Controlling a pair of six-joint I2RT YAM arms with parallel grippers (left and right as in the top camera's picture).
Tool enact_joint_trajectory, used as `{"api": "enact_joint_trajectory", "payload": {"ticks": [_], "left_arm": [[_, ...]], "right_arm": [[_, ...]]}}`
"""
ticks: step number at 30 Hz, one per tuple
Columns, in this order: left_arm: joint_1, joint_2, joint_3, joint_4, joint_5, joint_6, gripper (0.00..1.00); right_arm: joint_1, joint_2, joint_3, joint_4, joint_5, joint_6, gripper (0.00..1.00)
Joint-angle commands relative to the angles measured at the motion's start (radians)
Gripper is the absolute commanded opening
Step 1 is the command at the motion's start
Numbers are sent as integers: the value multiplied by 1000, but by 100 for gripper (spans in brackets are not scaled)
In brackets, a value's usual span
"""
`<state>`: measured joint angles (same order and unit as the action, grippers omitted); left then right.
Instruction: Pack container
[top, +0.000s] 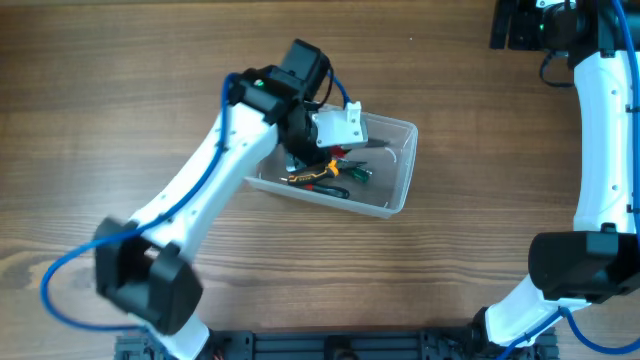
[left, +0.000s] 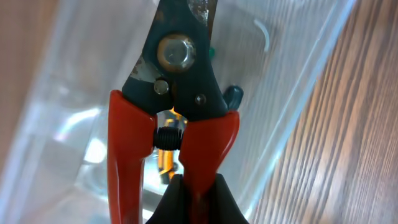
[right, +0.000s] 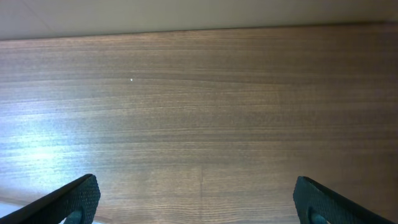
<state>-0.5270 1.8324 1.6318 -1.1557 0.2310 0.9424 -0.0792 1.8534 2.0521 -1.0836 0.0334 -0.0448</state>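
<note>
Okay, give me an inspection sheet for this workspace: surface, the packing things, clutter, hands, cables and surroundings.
Surface: brown wood-grain table.
Job's things: clear container holds small tools with green and yellow handles; red-handled cutters hang over it.
Clutter: nothing seen.
Hands: left hand shut on the red-handled cutters above the container; right hand open above the table at the far right corner.
Cables: blue cable loops off the left arm; another by the right arm.
Surroundings: dark frame along the near edge; pale wall beyond the table.

Pruners (left: 177, 106) — blade tips cut off above.
</note>
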Motion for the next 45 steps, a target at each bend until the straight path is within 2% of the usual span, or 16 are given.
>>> {"api": "enact_joint_trajectory", "payload": {"ticks": [1, 5, 10, 12, 14, 16, 19, 25, 26, 28, 29, 31, 33, 38, 45], "left_arm": [[-4, 105, 14, 8, 21, 27, 4], [-4, 205, 14, 42, -13, 27, 4], [-3, 244, 14, 71, -16, 27, 4], [-3, 244, 14, 83, -17, 27, 8], [-3, 244, 14, 83, -19, 26, 30], [-3, 244, 14, 82, -19, 18, 43], [-3, 240, 14, 84, -50, 15, 52], [2, 133, 79, 134, -77, -116, 59], [11, 88, 111, 160, -100, -198, 65], [37, 16, 152, 195, -155, -379, 92], [55, -24, 163, 209, -177, -469, 100], [118, -134, 166, 248, -195, -677, 100], [170, -206, 166, 259, -195, -785, 100], [277, -319, 166, 220, -206, -794, 100], [290, -334, 166, 237, -241, -767, 100]], "right_arm": [[3, 22, 1, 3, -9, 21, 100], [3, 22, 1, 3, -9, 21, 100], [3, 22, 1, 4, -9, 21, 100], [3, 22, 1, 4, -9, 21, 100], [3, 22, 1, 4, -9, 21, 100], [3, 22, 1, 3, -9, 21, 100], [3, 22, 1, 4, -9, 21, 100], [3, 22, 1, 4, -9, 21, 100], [3, 22, 1, 4, -9, 21, 100], [3, 22, 1, 4, -9, 21, 100], [3, 22, 1, 4, -9, 21, 100], [3, 22, 1, 3, -9, 21, 100], [3, 22, 1, 4, -9, 21, 100], [3, 22, 1, 3, -9, 21, 100], [3, 22, 1, 3, -9, 21, 100]]}}
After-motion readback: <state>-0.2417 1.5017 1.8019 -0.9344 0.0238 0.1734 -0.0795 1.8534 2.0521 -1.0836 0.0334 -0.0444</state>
